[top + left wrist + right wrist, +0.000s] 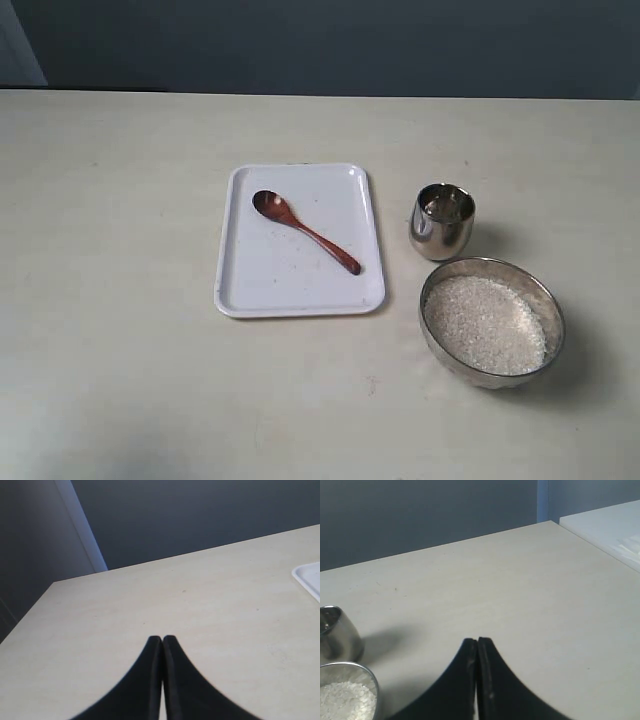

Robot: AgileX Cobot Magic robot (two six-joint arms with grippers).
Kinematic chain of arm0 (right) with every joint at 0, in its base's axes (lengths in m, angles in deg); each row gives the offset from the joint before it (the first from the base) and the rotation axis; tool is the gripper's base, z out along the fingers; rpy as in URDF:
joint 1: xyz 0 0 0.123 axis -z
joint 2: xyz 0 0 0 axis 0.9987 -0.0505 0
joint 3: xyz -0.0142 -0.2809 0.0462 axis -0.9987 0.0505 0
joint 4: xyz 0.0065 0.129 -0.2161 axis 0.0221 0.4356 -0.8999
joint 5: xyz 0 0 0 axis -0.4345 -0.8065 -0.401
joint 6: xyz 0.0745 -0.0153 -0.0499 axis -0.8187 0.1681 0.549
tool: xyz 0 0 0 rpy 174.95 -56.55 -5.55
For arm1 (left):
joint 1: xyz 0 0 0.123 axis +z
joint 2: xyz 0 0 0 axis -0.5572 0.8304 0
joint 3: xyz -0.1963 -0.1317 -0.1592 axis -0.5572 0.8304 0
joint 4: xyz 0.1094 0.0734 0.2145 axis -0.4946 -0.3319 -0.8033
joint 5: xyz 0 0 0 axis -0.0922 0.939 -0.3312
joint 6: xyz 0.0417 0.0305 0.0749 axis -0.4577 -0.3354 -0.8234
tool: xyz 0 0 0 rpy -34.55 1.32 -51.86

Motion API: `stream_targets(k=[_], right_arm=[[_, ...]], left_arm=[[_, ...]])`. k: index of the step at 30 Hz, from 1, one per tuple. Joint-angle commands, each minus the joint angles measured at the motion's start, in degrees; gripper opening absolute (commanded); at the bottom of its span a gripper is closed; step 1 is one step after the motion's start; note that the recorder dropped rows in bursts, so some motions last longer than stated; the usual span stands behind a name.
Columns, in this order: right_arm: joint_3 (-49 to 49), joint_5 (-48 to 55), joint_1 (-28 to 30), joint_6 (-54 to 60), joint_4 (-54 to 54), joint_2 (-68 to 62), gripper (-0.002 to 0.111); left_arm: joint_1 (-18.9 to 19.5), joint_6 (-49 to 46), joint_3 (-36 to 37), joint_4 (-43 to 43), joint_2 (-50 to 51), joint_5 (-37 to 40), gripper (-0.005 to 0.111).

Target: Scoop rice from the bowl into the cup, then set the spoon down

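- Exterior view: the spoon point(305, 231) lies slantwise on the tray point(300, 300) at the middle of the table point(120, 250), handy to grasp. The cup point(441, 220) stands just beside the bowl point(492, 372) of rice point(485, 323) toward the front right corner, probably for a short carry.
- Left wrist view: the left gripper point(162, 639) is pressed together, empty.
- Right wrist view: the right gripper point(477, 641) is likewise together, empty.

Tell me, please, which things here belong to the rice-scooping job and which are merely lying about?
Belong to the job: wooden spoon; steel bowl; rice in it; steel cup.

Lying about: white tray, which only has the spoon resting on it; table.
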Motion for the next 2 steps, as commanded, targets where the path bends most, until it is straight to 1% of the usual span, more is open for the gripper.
stream_targets(k=[1, 2], right_arm=[[0.48, -0.82, 0.34, -0.01, -0.13, 0.29, 0.000], [0.48, -0.82, 0.34, -0.01, -0.13, 0.29, 0.000]], left_arm=[[-0.07, 0.36, -0.14, 0.21, -0.26, -0.79, 0.001], [-0.07, 0.36, -0.14, 0.21, -0.26, -0.79, 0.001]])
